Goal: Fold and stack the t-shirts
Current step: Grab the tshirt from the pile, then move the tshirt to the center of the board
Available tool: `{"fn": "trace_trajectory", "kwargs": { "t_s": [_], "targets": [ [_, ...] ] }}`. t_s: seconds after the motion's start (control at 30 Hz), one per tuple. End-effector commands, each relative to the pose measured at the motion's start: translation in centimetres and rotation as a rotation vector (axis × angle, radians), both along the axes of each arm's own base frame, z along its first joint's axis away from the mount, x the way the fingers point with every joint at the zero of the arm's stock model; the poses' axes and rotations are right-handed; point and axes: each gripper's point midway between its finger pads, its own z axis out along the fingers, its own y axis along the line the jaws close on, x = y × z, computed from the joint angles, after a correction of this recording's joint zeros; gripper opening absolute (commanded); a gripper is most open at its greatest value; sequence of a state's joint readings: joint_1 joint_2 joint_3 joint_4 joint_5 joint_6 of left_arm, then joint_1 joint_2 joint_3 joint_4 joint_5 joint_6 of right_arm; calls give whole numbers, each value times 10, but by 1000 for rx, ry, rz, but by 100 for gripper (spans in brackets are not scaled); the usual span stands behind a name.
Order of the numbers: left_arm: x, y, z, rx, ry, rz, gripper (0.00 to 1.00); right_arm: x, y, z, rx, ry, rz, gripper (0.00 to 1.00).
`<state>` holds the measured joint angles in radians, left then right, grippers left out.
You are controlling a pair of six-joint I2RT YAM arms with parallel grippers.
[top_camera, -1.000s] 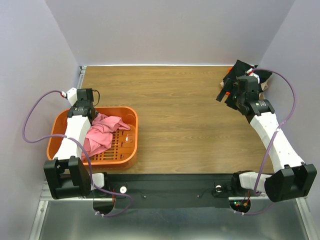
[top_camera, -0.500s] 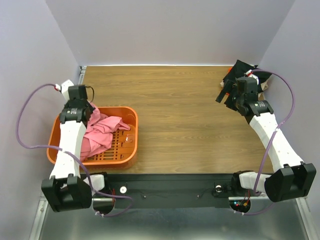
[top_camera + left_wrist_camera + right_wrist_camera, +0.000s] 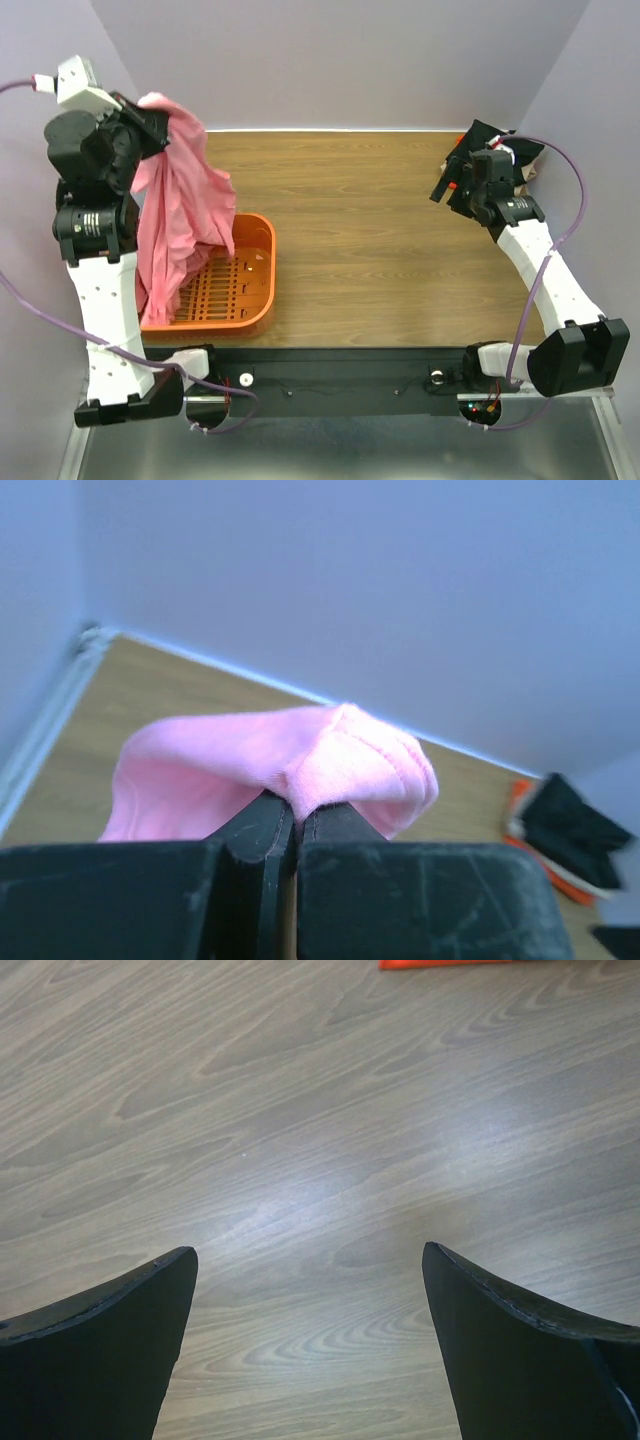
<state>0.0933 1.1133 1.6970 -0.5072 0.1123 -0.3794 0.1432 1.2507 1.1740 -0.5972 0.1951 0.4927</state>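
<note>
At the upper left of the top view, the left end effector (image 3: 297,820) is clenched on a soft, creased rose-pink cloth t-shirt (image 3: 180,200), which drapes in long folds down to the orange slotted plastic basket (image 3: 255,290). The right end effector (image 3: 308,1252) gapes wide above the wood-grain surface (image 3: 380,220).

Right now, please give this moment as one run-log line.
left gripper: shut on pink t-shirt, held high | t-shirt: hanging over orange basket | right gripper: open above table

Orange basket (image 3: 268,265) (slotted) on wooden table (image 3: 380,230)
</note>
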Motion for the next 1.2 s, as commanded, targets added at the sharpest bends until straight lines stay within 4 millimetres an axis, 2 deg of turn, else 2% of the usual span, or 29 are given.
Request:
{"fn": "trace_trajectory", "kwargs": {
  "t_s": [0.0,0.1,0.13,0.17,0.23,0.27,0.37,0.47,0.53,0.57,0.6,0.8,0.93,1.03,1.07,1.13,1.17],
  "targets": [
    [-17,-72,110,-39,-333,-389,0,16,2,34,12,-103,16,100],
    [-22,-98,141,-85,-414,-522,0,15,3,33,16,-101,21,100],
    [-36,-106,166,-79,-496,-558,0,15,4,32,18,-100,25,100],
    [-34,-117,172,-93,-510,-602,0,15,5,32,20,-100,27,100],
    [-39,-126,187,-129,-548,-640,0,14,5,31,23,-98,30,100],
    [-43,-136,200,-141,-585,-680,0,13,5,32,26,-102,29,100],
    [-48,-157,217,-196,-644,-761,0,9,5,32,34,-107,23,100],
    [-65,-197,234,-290,-705,-918,0,5,3,33,32,-112,14,100],
    [-68,-210,244,-313,-735,-957,0,3,2,34,30,-117,10,100],
    [-82,-212,258,-324,-782,-984,0,2,1,33,29,-116,6,100],
    [-68,-224,253,-341,-762,-1002,0,1,0,34,28,-121,3,100],
    [-74,-253,264,-468,-821,-1127,0,-9,-5,34,19,-134,-19,100],
    [-69,-270,257,-502,-796,-1152,0,-16,-11,37,12,-152,-44,100],
    [-59,-291,239,-526,-729,-1186,0,-20,-13,38,3,-159,-53,100],
    [-47,-302,224,-530,-680,-1194,0,-20,-15,38,-2,-159,-58,100],
    [-36,-319,205,-537,-612,-1226,0,-21,-16,40,-4,-167,-64,100],
    [-20,-331,187,-553,-549,-1234,0,-22,-18,41,-11,-168,-70,100]
  ]
}}
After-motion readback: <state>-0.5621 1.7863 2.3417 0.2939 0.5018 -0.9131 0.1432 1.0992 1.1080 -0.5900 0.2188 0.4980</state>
